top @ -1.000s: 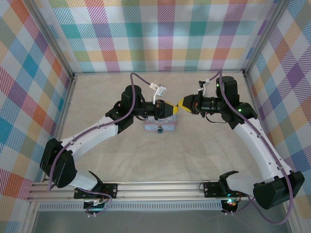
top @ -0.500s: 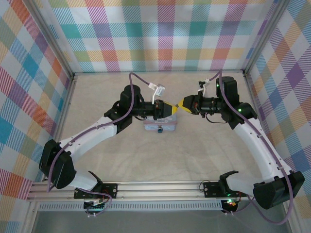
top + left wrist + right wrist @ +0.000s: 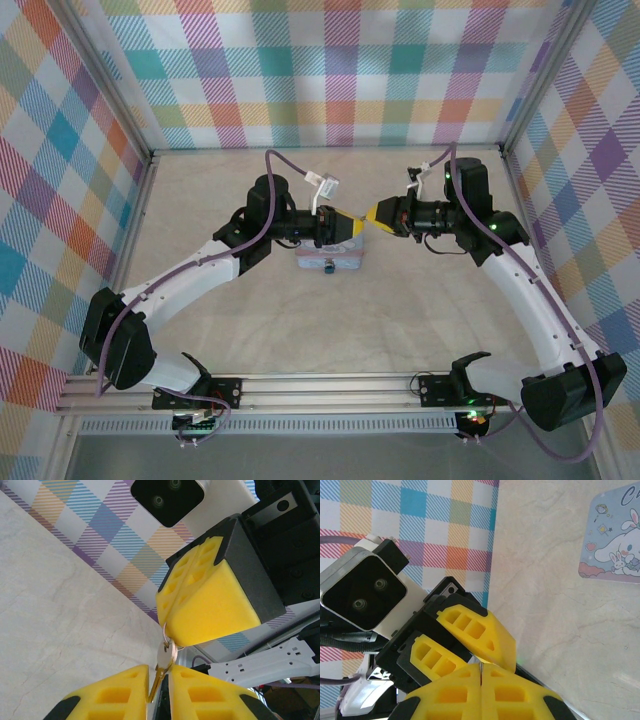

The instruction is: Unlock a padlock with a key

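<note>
While right claw (image 3: 167, 626) pinches the key (image 3: 165, 655) (ring end), left claw (image 3: 159, 681) has unclear grip.

key (image 3: 165, 656): tip hidden between pads (image 3: 117, 692) | box (image 3: 615, 535): cut by frame edge | padlock (image 3: 328, 267): too small

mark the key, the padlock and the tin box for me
key (image 3: 165, 656): left wrist view, on its round head.
padlock (image 3: 328, 267): top external view, on its body.
tin box (image 3: 620, 535): right wrist view, on its printed lid.
</note>
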Robot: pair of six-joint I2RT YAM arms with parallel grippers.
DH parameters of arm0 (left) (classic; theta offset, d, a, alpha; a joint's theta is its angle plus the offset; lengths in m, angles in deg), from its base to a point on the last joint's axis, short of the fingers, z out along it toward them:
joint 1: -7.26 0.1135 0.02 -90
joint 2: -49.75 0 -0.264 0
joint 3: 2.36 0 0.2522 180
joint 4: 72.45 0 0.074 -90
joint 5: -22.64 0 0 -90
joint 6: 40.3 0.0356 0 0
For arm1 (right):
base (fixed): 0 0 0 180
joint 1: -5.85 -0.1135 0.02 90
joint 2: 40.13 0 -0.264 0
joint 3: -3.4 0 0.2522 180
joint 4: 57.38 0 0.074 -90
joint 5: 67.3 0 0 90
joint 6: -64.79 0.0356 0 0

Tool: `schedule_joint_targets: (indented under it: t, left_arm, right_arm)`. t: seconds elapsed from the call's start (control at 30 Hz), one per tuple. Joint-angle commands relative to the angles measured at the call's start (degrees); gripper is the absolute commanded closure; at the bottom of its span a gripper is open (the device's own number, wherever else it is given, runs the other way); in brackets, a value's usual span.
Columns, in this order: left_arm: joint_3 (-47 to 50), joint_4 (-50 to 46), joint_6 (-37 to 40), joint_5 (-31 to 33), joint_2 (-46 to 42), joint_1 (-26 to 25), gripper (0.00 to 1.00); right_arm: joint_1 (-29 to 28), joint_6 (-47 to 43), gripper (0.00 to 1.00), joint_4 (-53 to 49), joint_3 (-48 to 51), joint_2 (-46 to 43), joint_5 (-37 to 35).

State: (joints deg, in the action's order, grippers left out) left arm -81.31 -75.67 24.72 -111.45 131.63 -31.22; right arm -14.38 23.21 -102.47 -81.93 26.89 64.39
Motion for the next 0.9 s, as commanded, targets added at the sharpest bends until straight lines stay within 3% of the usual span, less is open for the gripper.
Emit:
schedule_joint_targets:
  t: [0.0,0.87]
  left_arm:
    - [-1.36,-0.61,0.99,-0.6,-1.18,0.52,0.82]
    - [-1.26,-1.4,1.37,-2.25,-2.42,0.55,0.73]
  right_arm:
    - [-0.16,-2.06,0.97,-0.41,-0.9,-0.27,3.55]
    - [-0.15,-7.29,0.97,-5.27,-3.44,1.29,4.19]
